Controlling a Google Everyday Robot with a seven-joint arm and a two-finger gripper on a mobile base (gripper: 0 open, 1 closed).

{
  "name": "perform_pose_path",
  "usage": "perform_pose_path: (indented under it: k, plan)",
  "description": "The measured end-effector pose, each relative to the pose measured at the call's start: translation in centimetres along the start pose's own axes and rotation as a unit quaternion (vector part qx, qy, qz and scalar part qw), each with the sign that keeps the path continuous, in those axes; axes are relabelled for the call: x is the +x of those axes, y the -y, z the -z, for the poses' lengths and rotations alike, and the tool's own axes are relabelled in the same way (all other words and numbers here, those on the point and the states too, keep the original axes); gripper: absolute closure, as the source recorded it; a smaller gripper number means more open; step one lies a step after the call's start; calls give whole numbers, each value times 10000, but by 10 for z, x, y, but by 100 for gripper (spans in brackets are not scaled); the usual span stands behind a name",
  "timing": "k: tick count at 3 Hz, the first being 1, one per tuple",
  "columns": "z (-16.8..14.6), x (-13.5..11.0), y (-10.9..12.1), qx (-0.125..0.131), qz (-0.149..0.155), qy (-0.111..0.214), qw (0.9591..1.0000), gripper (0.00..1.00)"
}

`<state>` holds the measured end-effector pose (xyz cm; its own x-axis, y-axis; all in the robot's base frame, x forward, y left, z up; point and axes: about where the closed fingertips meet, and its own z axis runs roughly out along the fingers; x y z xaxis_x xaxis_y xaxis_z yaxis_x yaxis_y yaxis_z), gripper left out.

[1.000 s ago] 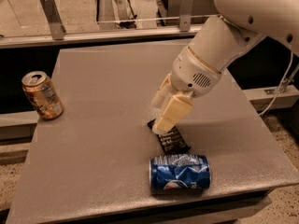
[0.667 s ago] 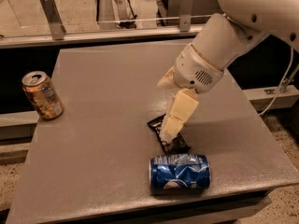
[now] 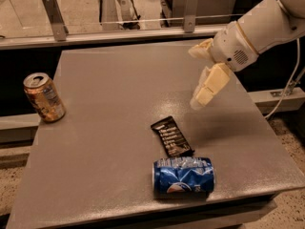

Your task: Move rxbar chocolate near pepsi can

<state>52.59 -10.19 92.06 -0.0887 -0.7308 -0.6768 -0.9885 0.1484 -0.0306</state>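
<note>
The rxbar chocolate, a flat dark bar with pale text lines, lies on the grey table near the front. Its near end is right next to the pepsi can, a dented blue can lying on its side at the front edge. My gripper hangs above the table, up and to the right of the bar and apart from it. It is open and holds nothing.
A gold can stands upright at the table's left edge. A metal rail with two brackets runs behind the table. A white cable hangs on the right. The table's front edge is just beyond the pepsi can.
My gripper has lifted off the rxbar and moved up and to the right. The bar stays lying on the table by the pepsi can.
</note>
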Motion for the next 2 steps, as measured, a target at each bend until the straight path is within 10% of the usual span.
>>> perform_pose_path:
  k: [2]
  plan:
    - [48,-10,57,726,405,547,9950,0]
